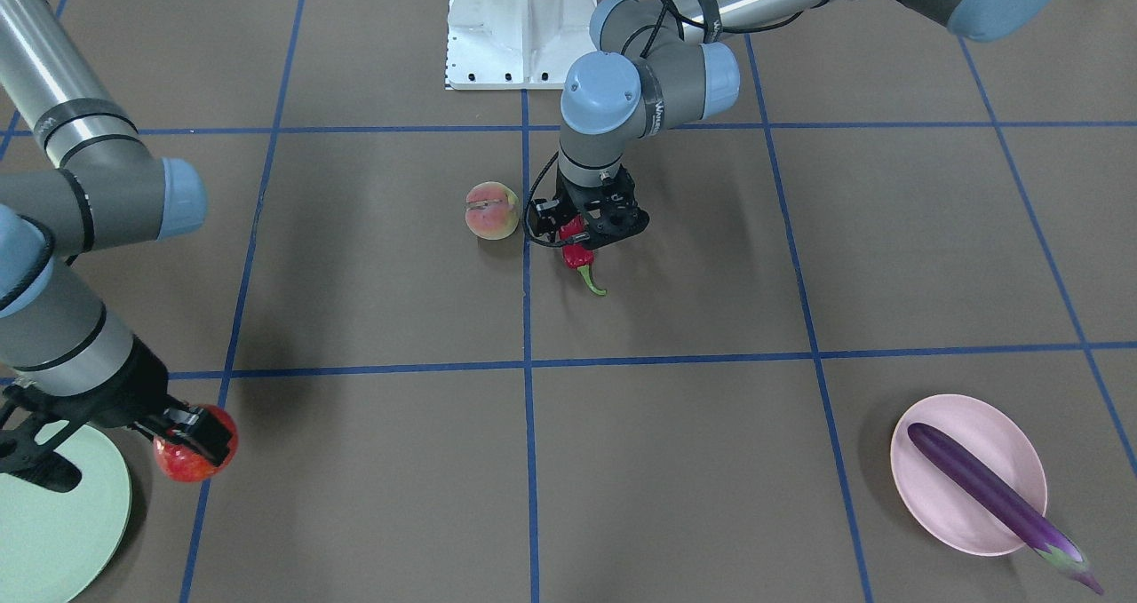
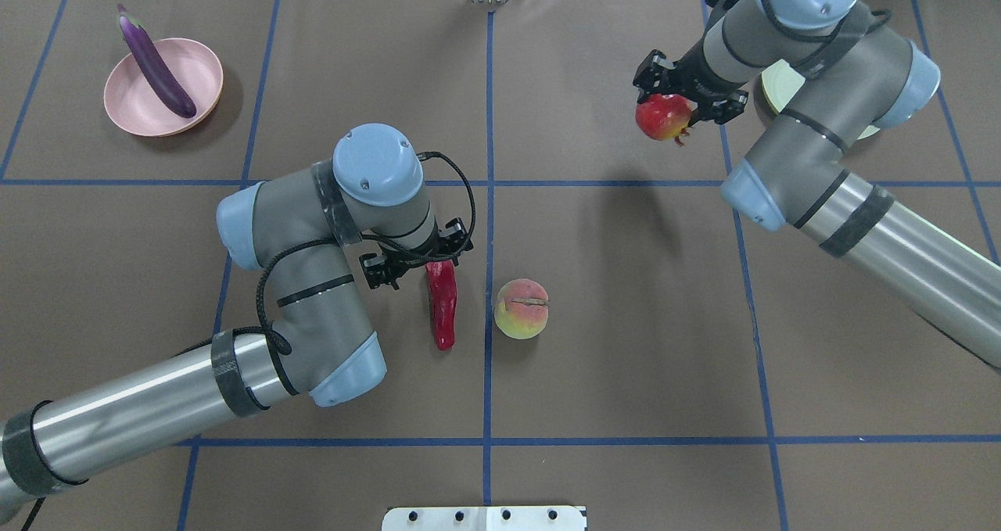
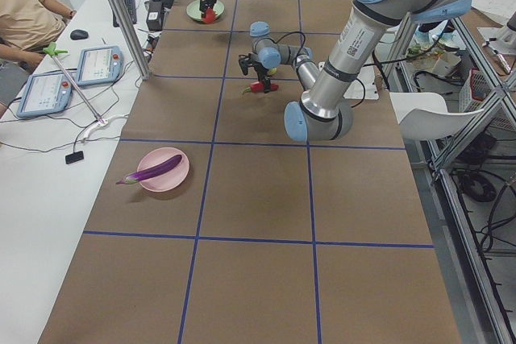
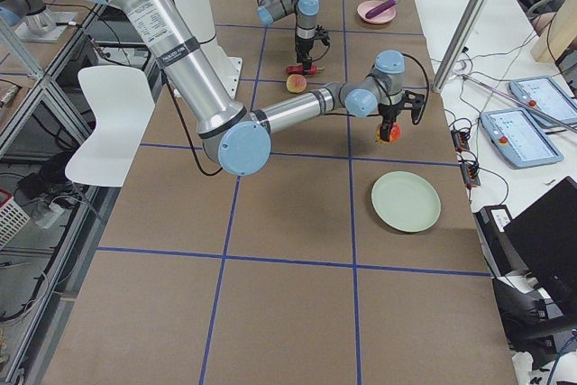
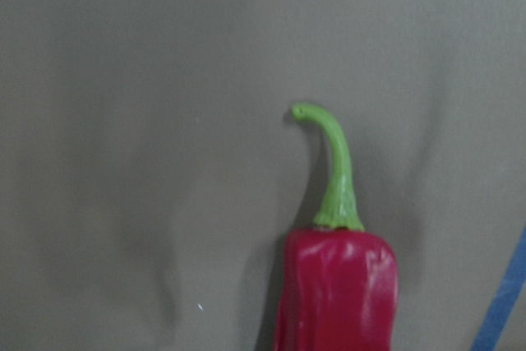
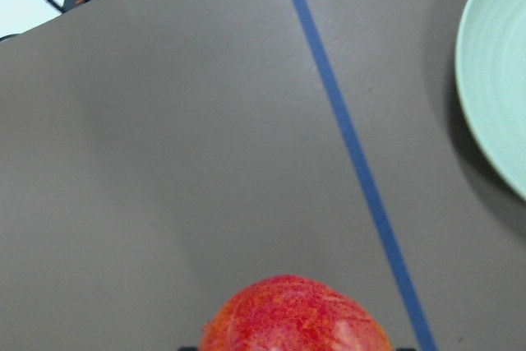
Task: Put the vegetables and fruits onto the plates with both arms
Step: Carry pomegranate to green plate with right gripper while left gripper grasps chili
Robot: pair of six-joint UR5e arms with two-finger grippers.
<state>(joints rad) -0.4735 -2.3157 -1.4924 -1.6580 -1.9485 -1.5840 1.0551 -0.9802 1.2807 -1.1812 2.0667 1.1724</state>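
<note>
My left gripper (image 1: 582, 230) points down and is closing on the red chili pepper (image 2: 443, 304), low over the table. The chili's green stem (image 5: 335, 170) shows in the left wrist view. The peach (image 1: 491, 210) sits on the table right beside it. My right gripper (image 2: 679, 109) is shut on the pomegranate-like fruit (image 1: 188, 450) and holds it in the air next to the mint green plate (image 1: 53, 514), not over it. The fruit (image 6: 296, 318) and the plate's rim (image 6: 493, 80) show in the right wrist view. The purple eggplant (image 1: 986, 487) lies across the pink plate (image 1: 942, 505).
The white base block (image 1: 520, 26) stands at the robot's edge of the table. Blue tape lines cross the brown table cover. In the exterior left view an operator's bench with tablets (image 3: 97, 66) runs along the left side.
</note>
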